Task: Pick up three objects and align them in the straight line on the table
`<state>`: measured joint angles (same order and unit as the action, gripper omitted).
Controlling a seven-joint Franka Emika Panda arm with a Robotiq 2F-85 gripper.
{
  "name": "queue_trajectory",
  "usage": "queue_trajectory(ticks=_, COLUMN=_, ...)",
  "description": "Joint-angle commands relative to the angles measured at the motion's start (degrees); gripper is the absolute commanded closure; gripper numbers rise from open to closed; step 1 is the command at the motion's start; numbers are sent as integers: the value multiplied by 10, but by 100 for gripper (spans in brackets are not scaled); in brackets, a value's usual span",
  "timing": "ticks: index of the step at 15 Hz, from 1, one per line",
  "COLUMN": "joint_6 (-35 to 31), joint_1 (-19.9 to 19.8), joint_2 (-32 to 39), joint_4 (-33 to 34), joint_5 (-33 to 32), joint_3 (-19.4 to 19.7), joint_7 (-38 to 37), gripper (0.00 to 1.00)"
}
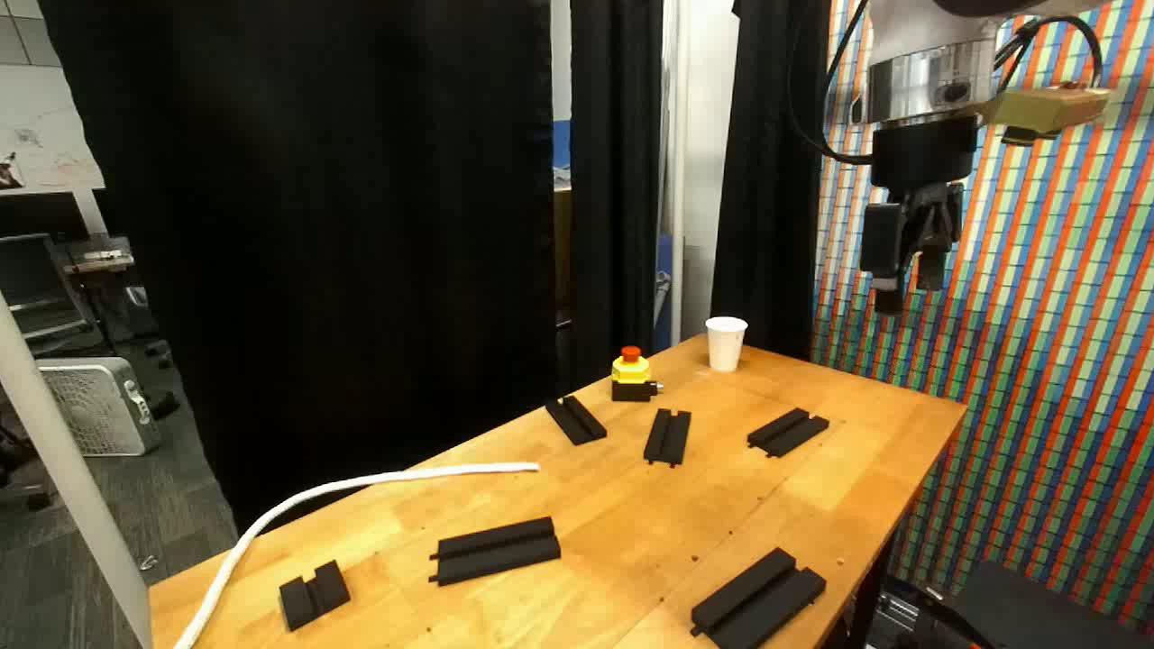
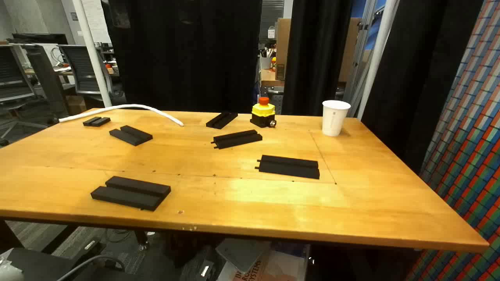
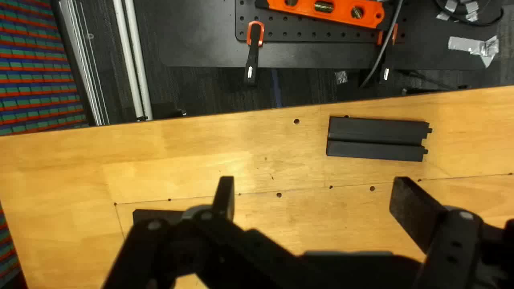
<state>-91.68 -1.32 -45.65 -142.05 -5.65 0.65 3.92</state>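
Hanging above the counter point(image 2: 390, 212), the claw point(image 3: 314, 197) is released, its jaws spread wide. In an exterior view, a broad black block point(image 2: 131, 193) lies by the near edge; beyond it, five slim black bars point(image 2: 237, 139) lie apart at differing angles. Toward the far side stand a white cup point(image 2: 334, 119) and a red-topped yellow button point(image 2: 263, 111), a black curtain point(image 2: 187, 54) behind.

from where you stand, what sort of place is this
Likely a robotics lab: a robot arm, an emergency-stop button on the wooden table, and an office chair in the background.
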Motion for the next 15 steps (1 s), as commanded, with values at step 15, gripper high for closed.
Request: queue_trajectory(ticks=15, joint_6=-292, joint_1=-44, joint_2=113, joint_4=-80, joint_5=56, joint_3=54, joint_7=-99, gripper=0)
